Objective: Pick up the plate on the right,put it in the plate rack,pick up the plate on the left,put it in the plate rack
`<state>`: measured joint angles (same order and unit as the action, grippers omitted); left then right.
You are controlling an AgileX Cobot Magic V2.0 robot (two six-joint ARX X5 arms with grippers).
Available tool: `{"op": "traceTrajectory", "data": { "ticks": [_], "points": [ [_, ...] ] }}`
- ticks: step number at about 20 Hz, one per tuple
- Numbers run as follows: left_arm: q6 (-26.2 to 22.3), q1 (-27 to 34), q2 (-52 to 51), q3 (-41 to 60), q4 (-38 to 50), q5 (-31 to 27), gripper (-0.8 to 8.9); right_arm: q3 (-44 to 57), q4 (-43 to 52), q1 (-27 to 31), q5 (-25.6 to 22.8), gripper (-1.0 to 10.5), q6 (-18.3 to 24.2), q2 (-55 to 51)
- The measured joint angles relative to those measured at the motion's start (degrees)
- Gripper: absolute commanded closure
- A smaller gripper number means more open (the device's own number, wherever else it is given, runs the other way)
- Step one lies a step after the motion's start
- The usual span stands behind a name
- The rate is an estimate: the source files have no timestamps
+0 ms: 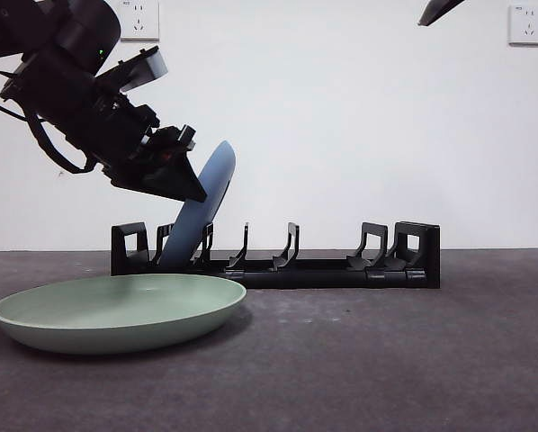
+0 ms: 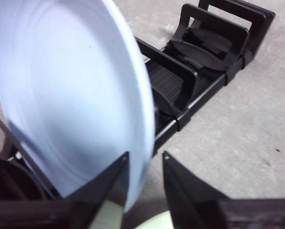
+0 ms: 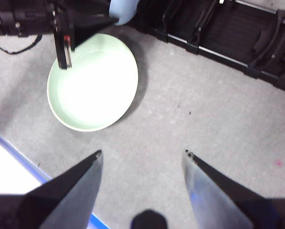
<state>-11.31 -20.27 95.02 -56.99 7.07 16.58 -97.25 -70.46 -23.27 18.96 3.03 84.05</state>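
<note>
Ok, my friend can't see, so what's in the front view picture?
A black robot gripper is opening around the rim of a pale blue round plate, which stands tilted in the left end of a long low black plastic plate rack. A pale green round plate lies flat on the grey table in front.

No text, label, brand, number or sign can be read in any view. The 2 wall sockets, one (image 1: 139, 19) at the upper left of the front view and one (image 1: 527, 23) at the upper right, carry small marks too tiny to make out. The rack (image 1: 323, 268), the blue plate (image 1: 203, 202) and the green plate (image 1: 116, 310) show no print.
</note>
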Motion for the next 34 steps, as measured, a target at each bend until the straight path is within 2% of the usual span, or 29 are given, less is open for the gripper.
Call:
{"op": "traceTrajectory", "data": {
  "ticks": [5,8,10,14,17,20,24,26,29,34],
  "points": [
    [0.0,-0.94,-2.19,0.0,-2.6,-0.13,6.77,0.0,1.11,0.02,0.0,6.6,0.0,0.0],
    [0.02,-0.94,-7.08,0.0,-4.85,-0.11,5.52,0.0,1.4,0.02,-0.02,6.6,0.0,0.0],
    [0.02,-0.96,-11.28,0.0,-7.02,-0.09,5.24,0.0,1.79,0.02,0.0,6.6,0.0,0.0],
    [-0.5,-0.96,-21.75,0.0,-16.41,-0.09,5.24,0.0,4.46,0.02,0.0,6.6,-0.24,0.04],
    [-4.7,-0.96,-31.5,0.0,-27.26,-0.09,5.24,0.0,7.06,-0.42,0.59,6.6,-1.14,1.77],
    [-10.45,-0.96,-40.68,-0.24,-40.85,-0.13,5.24,0.0,8.9,-2.29,0.81,6.6,-2.16,6.49],
    [-13.16,-0.96,-49.07,-2.47,-52.65,-0.13,4.98,0.07,11.23,-5.73,0.81,6.6,-2.71,14.97],
    [-13.57,-0.96,-51.52,-4.61,-56.81,-0.13,4.07,0.09,12.81,-7.13,0.81,6.6,-3.41,19.67],
    [-13.79,-0.96,-52.96,-8.0,-62.29,-0.13,4.04,0.11,14.6,-8.7,0.81,6.6,-3.96,26.36],
    [-13.99,-0.96,-53.09,-10.4,-65.05,-0.13,4.04,0.28,18.95,-10.6,0.79,6.6,-5.84,33.53]
  ]
}}
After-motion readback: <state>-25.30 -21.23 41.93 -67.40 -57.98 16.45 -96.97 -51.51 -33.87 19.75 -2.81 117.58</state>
